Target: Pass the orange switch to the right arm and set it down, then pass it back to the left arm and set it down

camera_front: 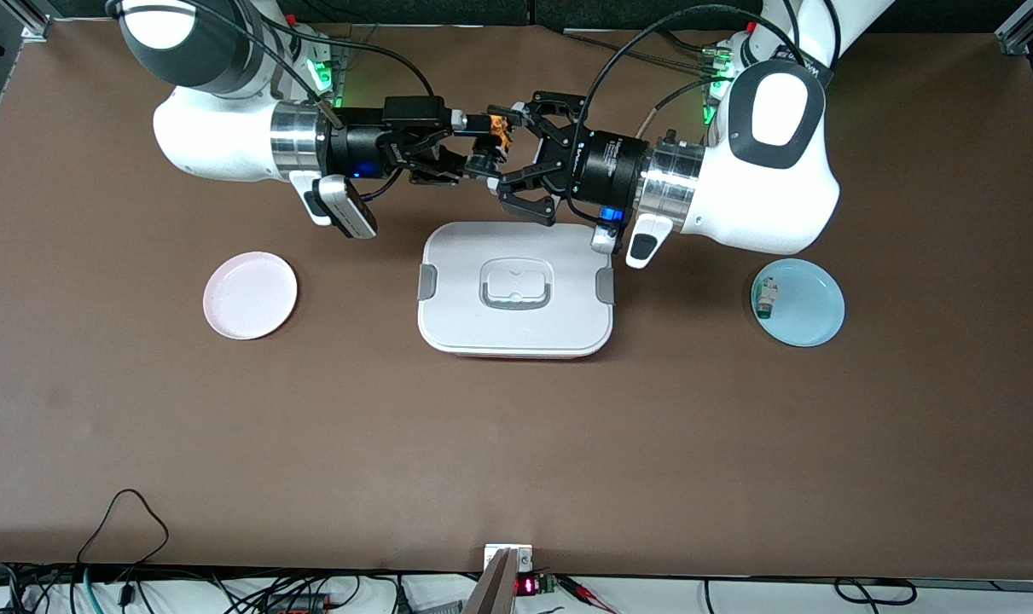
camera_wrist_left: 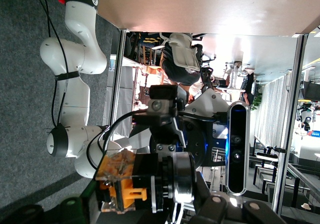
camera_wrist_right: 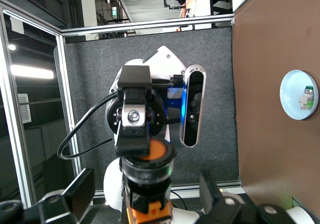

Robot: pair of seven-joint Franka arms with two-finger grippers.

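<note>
Well away from the camera's edge, the brown table [camera_front: 516, 460] carries three items in a row. A pink plate [camera_front: 251, 295] sits toward the right arm's end. The white box [camera_front: 516, 288] sits at the middle, lid on, grey handle flat on top and grey latches at both sides. A pale blue plate [camera_front: 798, 302] sits toward the left arm's end, with a small white bottle with a green cap [camera_front: 767, 300] lying on it near the rim.

Above the box's edge farthest from the camera, both arms reach in level and meet nose to nose. The orange switch [camera_front: 496, 136] is in the air between them, clear of the box.

The left gripper [camera_front: 516, 158] has its fingers closed around the switch body, seen close in the left wrist view [camera_wrist_left: 135, 181]. The right gripper [camera_front: 473, 145] is at the switch as well; its fingers [camera_wrist_right: 80, 191] stand spread on either side of the orange cap [camera_wrist_right: 152, 151], and contact there cannot be confirmed.
</note>
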